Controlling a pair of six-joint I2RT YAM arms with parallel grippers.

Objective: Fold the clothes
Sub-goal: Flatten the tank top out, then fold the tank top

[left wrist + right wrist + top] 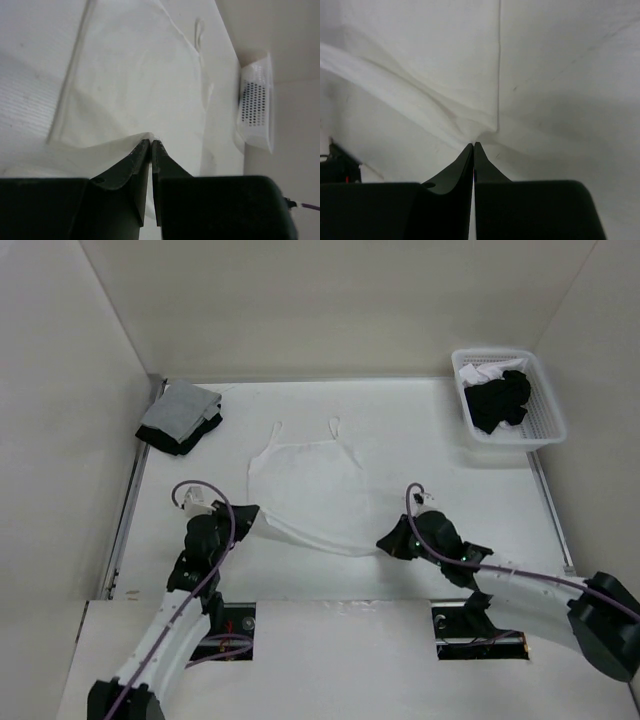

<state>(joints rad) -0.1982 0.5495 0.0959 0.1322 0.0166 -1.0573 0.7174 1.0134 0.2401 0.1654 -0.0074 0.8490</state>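
Note:
The clothes [310, 490], a thin white top with two thin straps [335, 424] pointing away from me, lie spread in the middle of the table. My left gripper [252, 516] is shut on its near left corner. In the left wrist view the cloth [135, 75] rises to a small peak between the pinched tips of the gripper [151, 141]. At the near right corner my right gripper [384, 541] is also shut on the hem. Wrinkles in the cloth [420, 60] run into its closed tips [474, 145]. The near hem is stretched between the two grippers.
A folded grey-and-black cloth stack [180, 415] lies at the back left. At the back right stands a white perforated basket [548, 410], also in the left wrist view [257, 105], holding a black garment [498, 400]. Walls enclose the table on three sides.

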